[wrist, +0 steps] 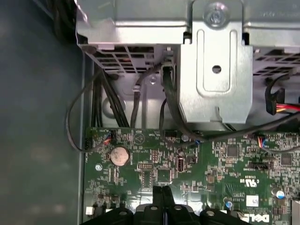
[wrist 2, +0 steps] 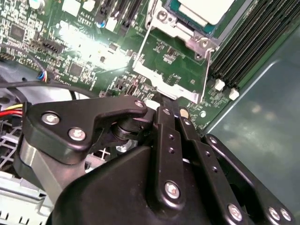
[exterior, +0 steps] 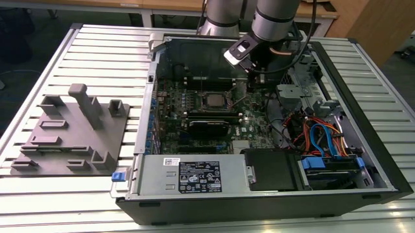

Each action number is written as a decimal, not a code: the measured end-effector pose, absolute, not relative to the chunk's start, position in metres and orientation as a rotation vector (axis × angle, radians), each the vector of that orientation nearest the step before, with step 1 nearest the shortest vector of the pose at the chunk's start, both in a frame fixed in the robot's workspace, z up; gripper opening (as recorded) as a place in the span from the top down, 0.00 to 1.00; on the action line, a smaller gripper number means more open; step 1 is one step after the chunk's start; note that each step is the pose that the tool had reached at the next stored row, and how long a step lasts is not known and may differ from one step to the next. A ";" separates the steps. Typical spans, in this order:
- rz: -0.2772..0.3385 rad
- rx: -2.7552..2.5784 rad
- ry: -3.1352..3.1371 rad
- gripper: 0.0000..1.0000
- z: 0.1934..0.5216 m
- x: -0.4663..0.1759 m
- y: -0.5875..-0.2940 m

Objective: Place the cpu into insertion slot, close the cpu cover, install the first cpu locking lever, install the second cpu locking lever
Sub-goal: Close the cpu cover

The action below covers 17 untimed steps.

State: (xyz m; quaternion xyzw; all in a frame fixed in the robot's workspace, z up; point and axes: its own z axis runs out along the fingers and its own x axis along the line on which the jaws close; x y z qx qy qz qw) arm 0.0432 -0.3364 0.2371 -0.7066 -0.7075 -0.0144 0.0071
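So the open computer case (exterior: pixel 259 204) takes up the middle and the exterior view's right side of the desk (exterior: pixel 97 48), with a grey fixture plate (exterior: pixel 71 141) near the desk's edge on the exterior view's left. The arm reaches down into the case from the far edge.

The cpu (wrist 2: pixel 204 8) is already sitting in the insertion slot (wrist 2: pixel 180 29), right beside the black memory slots (wrist 2: pixel 253 42). The cpu cover (wrist 2: pixel 165 89) is swung up off the socket, and you can see green board through its window.

The gripper (wrist 2: pixel 161 105) has its fingers pressed together with no gap. Its tips are right at the cover's free edge, but they're not pinching it, and I honestly can't tell if they're touching. In the first wrist view the tips hang over the board near a coin battery (wrist: pixel 119 155).
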 end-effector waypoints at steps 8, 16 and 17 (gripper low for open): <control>-0.045 -2.215 -2.208 0.90 0.236 0.033 -0.336; -0.046 -2.218 -2.205 0.90 0.234 0.024 -0.334; -0.045 -2.218 -2.205 0.90 0.234 0.024 -0.334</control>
